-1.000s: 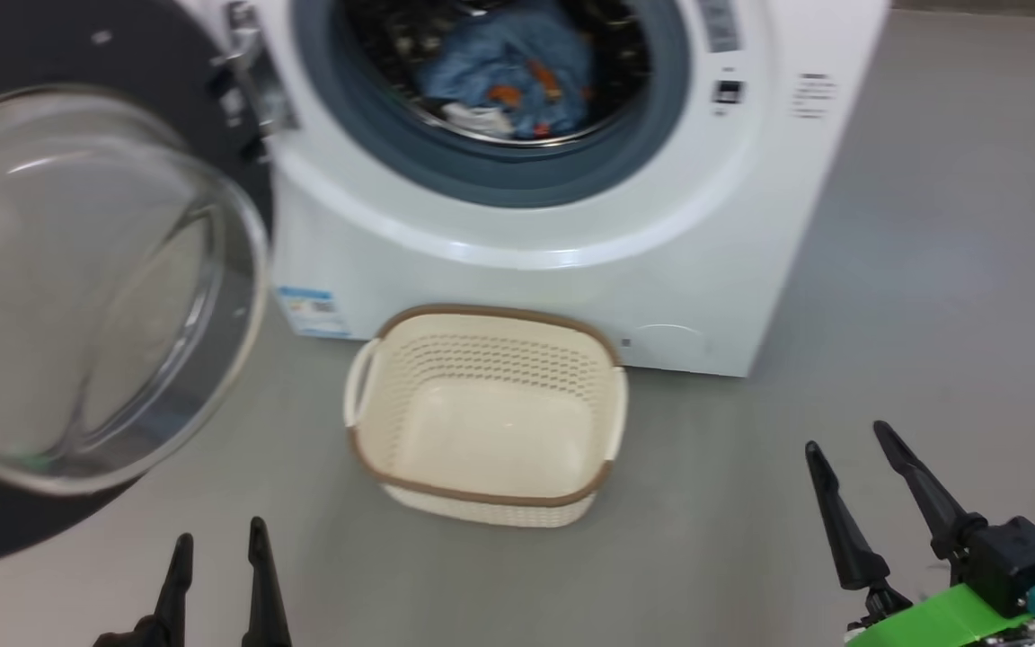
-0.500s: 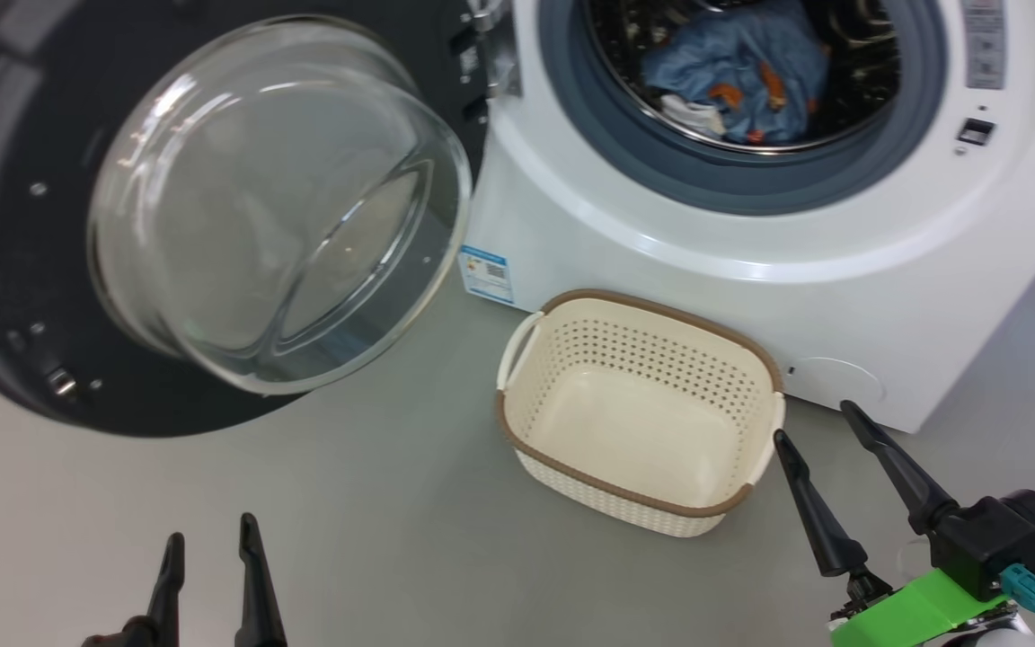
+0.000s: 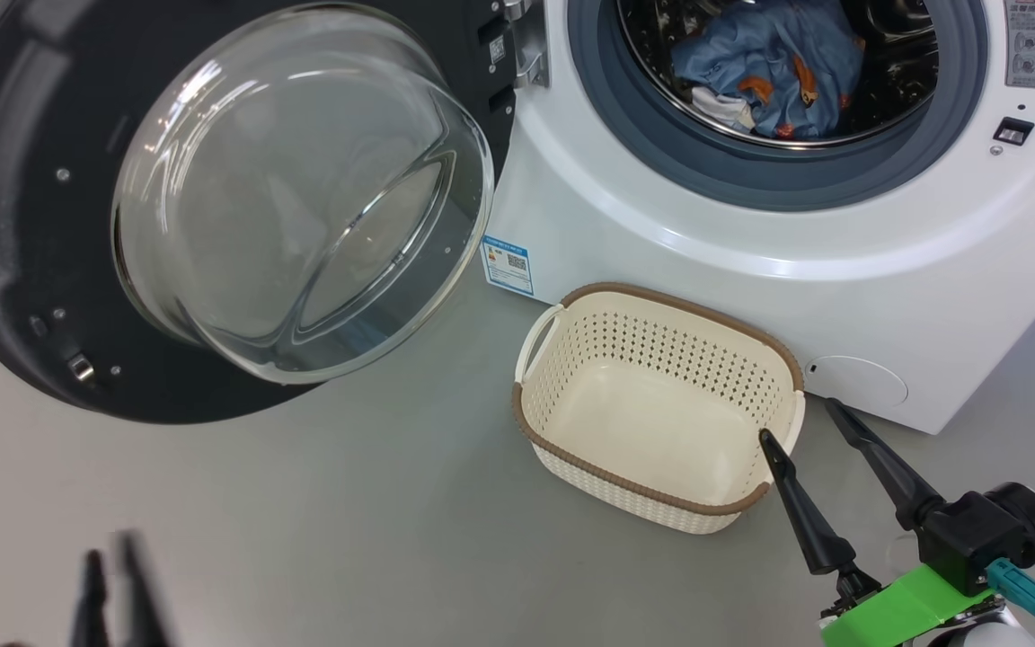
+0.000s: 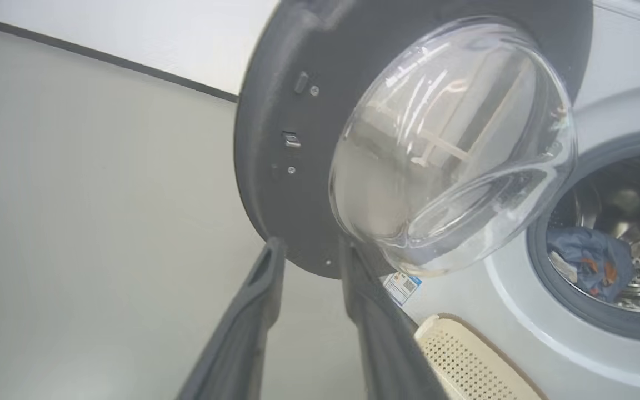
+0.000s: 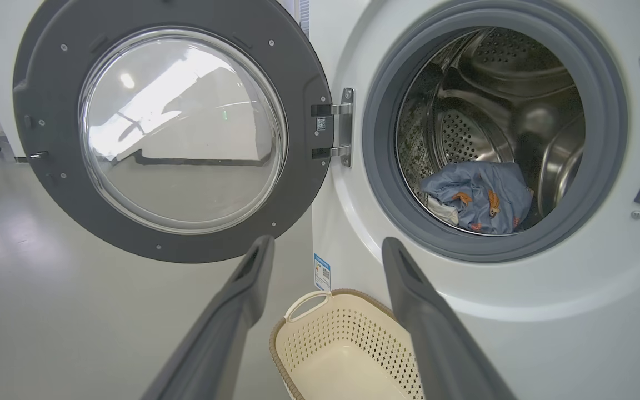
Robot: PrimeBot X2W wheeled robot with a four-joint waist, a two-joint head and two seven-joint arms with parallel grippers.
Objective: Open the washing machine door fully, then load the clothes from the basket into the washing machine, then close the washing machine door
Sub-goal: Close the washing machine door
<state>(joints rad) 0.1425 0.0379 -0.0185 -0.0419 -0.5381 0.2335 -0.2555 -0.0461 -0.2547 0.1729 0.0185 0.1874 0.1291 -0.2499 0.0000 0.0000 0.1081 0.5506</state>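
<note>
**Door (image 3: 14,225) swung wide on the washer (image 3: 661,261), clothes (image 3: 778,63) in the drum (image 5: 498,66).**

The blue printed clothes, with a bit of white cloth, lie in a heap low in the steel drum behind the grey gasket (image 3: 751,184). The basket (image 3: 517,422) sits on the grey floor (image 3: 392,521) just before the washer's front, below the opening, its bare bottom showing. The door hangs from its hinge to the left of the opening, glass bowl facing out. The right gripper (image 3: 796,420) hovers by the basket's near right corner, fingers spread wide and empty. The left gripper (image 3: 110,548), blurred at the head view's lower left, has its fingers a narrow gap apart, holding nothing, and points toward the door's lower rim.
</note>
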